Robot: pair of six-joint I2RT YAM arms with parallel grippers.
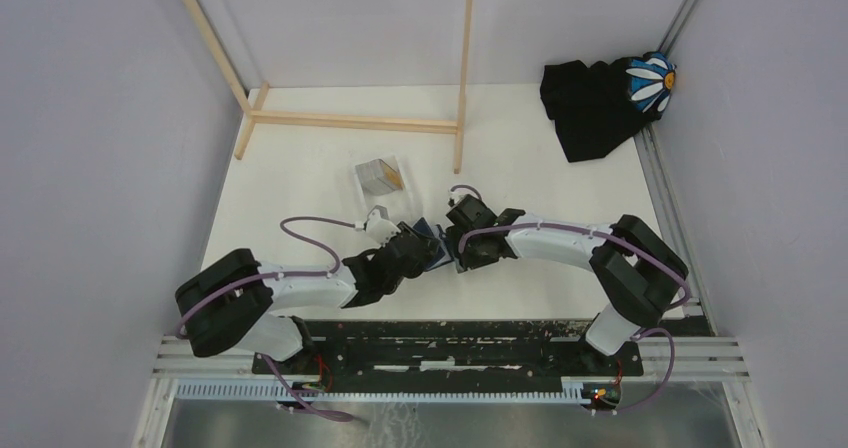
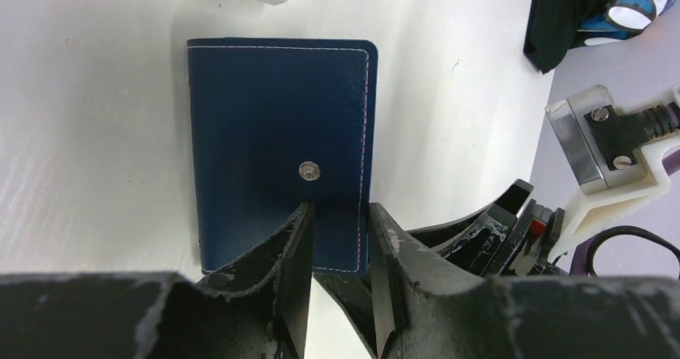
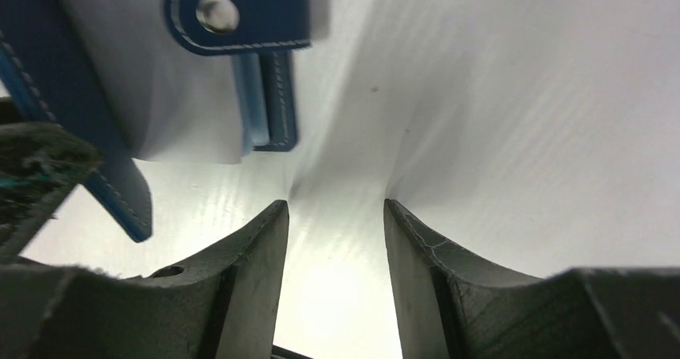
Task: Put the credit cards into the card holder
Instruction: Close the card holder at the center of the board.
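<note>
While resting parted on the wallet's (image 2: 277, 147) cover, left fingers (image 2: 341, 251) kept it on the counter (image 1: 540, 183); right fingers (image 3: 333, 247) beside it, parted, held nothing; cards stacked in the tray.

card holder (image 2: 273, 127): navy, white stitching | cloth (image 1: 590, 103): black, daisy print | table (image 1: 540, 198): white

A white table (image 1: 300, 178) sits between pale lilac walls (image 1: 100, 148); a light wooden frame (image 1: 350, 121) stands at its far end, with black cloth (image 1: 590, 103) bunched in the right corner
</note>
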